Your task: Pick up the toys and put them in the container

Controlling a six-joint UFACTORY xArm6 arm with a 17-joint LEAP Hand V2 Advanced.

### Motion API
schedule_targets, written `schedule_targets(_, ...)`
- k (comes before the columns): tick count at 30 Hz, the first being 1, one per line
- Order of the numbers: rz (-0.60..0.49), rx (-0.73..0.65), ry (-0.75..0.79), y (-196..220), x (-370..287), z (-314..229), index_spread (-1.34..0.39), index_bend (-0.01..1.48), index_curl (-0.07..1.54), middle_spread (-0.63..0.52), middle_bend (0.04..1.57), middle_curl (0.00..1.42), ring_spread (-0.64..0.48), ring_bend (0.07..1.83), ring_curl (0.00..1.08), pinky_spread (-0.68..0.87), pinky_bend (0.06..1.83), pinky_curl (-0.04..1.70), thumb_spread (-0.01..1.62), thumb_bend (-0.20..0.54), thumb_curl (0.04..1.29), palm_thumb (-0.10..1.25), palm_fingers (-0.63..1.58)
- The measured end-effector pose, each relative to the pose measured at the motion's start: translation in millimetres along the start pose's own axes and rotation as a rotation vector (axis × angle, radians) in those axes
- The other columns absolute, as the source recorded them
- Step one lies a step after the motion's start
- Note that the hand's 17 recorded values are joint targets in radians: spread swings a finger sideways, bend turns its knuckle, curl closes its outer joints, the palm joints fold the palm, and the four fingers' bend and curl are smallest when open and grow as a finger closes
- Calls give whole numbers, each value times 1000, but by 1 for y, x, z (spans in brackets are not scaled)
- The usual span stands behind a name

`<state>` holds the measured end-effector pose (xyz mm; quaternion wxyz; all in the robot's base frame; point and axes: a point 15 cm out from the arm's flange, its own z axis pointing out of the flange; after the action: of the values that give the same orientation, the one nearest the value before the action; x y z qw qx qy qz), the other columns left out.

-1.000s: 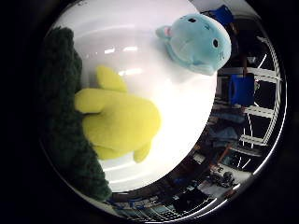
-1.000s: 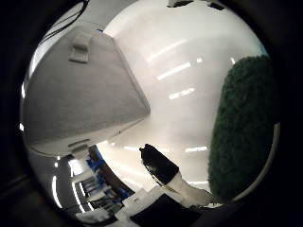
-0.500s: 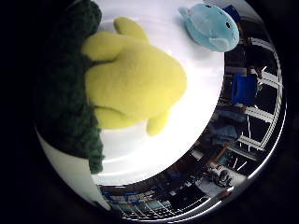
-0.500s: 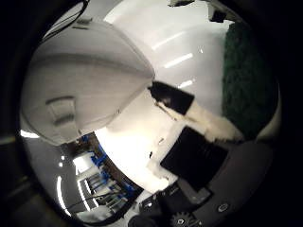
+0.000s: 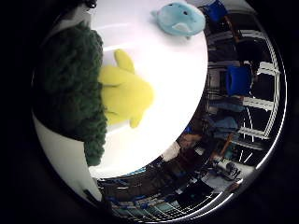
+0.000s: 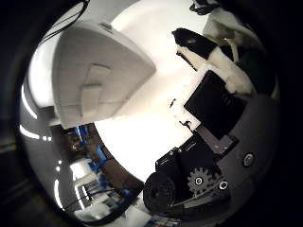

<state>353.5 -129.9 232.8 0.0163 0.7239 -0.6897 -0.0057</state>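
Observation:
A dark green knitted toy [image 5: 70, 88] fills the side of the little finger side view, close against the palm. It overlaps a yellow plush toy [image 5: 126, 95] that lies on the white table [image 5: 173, 79]. A light blue plush toy [image 5: 180, 18] rests farther off near the table's edge. My hand [image 6: 213, 109] shows its black and white thumb curled in across the thumb side view toward the green toy, so it looks shut on that toy. A pale grey fabric container [image 6: 94, 75] stands on the table beside the hand.
The round table's edge [image 5: 196, 116] runs just past the yellow toy. Beyond it are blue chairs [image 5: 238, 79] and room clutter. Bare white tabletop [image 6: 142, 137] lies between the container and the hand.
The thumb has curled further in across the thumb side view. The yellow toy looks smaller than half a second ago, while the green toy stays large against the palm.

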Motion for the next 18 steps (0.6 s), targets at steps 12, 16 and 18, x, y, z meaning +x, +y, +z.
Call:
schedule_targets(12,14,27,9,58,-18,-113,-249,981,805,-129,1340,674,-187,1445,619,-221,1307,767,1059,-14,601,1008,1158)
schedule_targets(16,17,60,18,63,-21,-162,-250,975,817,-128,1346,668,-187,1448,616,-222,1289,793,1062,-14,614,1005,1156)
schedule_targets(18,19,80,21,64,-23,-185,-252,972,822,-128,1348,665,-186,1449,615,-220,1280,805,1062,-14,618,1004,1156)
